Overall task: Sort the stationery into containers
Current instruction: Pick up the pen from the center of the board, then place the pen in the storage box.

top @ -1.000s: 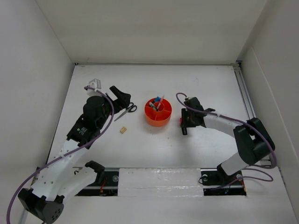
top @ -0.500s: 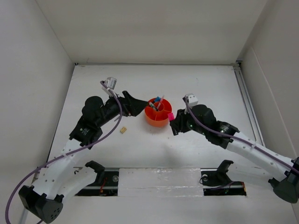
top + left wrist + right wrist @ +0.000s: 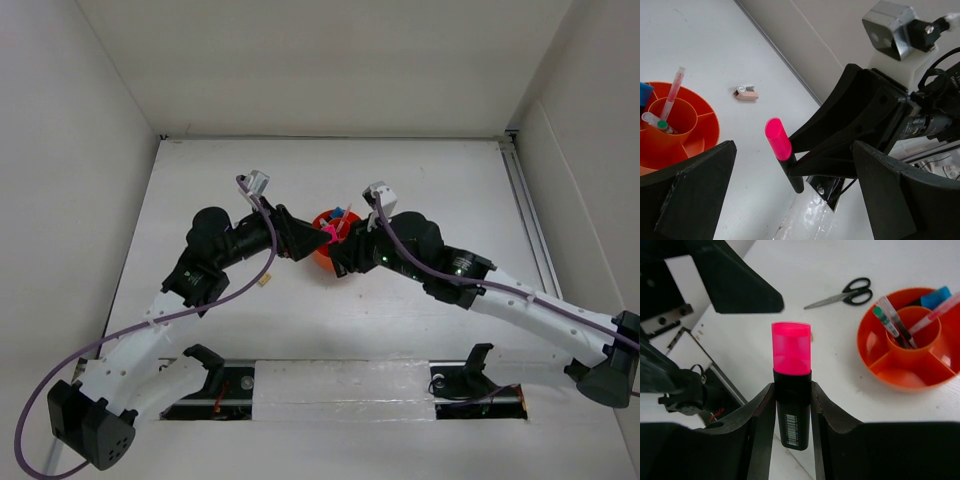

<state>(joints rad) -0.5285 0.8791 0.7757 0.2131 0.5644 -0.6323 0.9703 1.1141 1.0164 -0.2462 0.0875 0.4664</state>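
My right gripper [image 3: 791, 390] is shut on a black highlighter with a pink cap [image 3: 791, 367], held upright off the table. In the top view it [image 3: 337, 248] hangs at the near left of the orange organizer [image 3: 348, 232], the pink cap [image 3: 328, 232] pointing at my left gripper [image 3: 303, 241]. My left gripper [image 3: 790, 167] is wide open and faces the highlighter [image 3: 779, 145] without touching it. The organizer [image 3: 910, 365] holds pens [image 3: 892, 320] in its central cup and a blue-capped highlighter [image 3: 936, 297]. Black-handled scissors [image 3: 845, 292] lie on the table.
A pinkish sharpener [image 3: 745, 92] lies on the table to the right of the organizer [image 3: 700, 135]. A tan eraser [image 3: 264, 280] sits beside my left arm's cable. The two arms meet closely over the middle of the table. White walls close in the back and sides.
Both arms have swung in toward the centre. The right gripper carried the pink-capped highlighter from right of the organizer across to its near left. The left gripper moved right to face it.
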